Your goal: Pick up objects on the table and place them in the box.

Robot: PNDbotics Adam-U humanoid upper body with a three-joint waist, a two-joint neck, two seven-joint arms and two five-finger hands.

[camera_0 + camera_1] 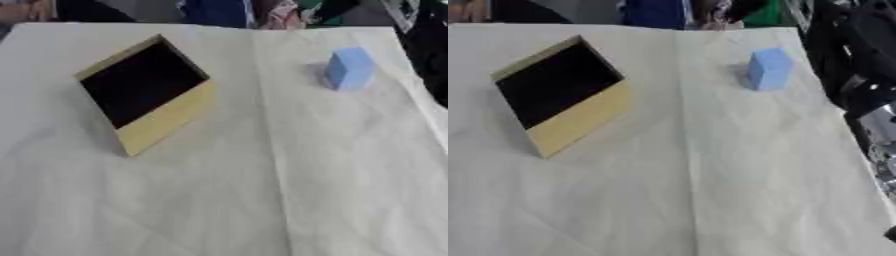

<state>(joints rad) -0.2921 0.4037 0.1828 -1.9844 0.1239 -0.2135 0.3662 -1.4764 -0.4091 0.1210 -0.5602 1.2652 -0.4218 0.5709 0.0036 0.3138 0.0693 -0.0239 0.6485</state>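
A light blue block [348, 68] stands upright on the white cloth at the far right of the table. The box [166, 117] sits at the far left, tan-walled with a dark inside, turned cornerwise with its opening facing up. My right arm [866, 95], black and silver, runs down beside the table's right edge in both eye views. My right hand [885, 160] is a dark shape cut off by the picture's top edge, above the block and a little to its left. It touches nothing. My left hand shows in neither view.
The white cloth [262, 190] covers the table, with a fold line down its middle. Dark and coloured clutter [262, 12] lies beyond the far edge. The table's right edge [846, 125] runs close to my right arm.
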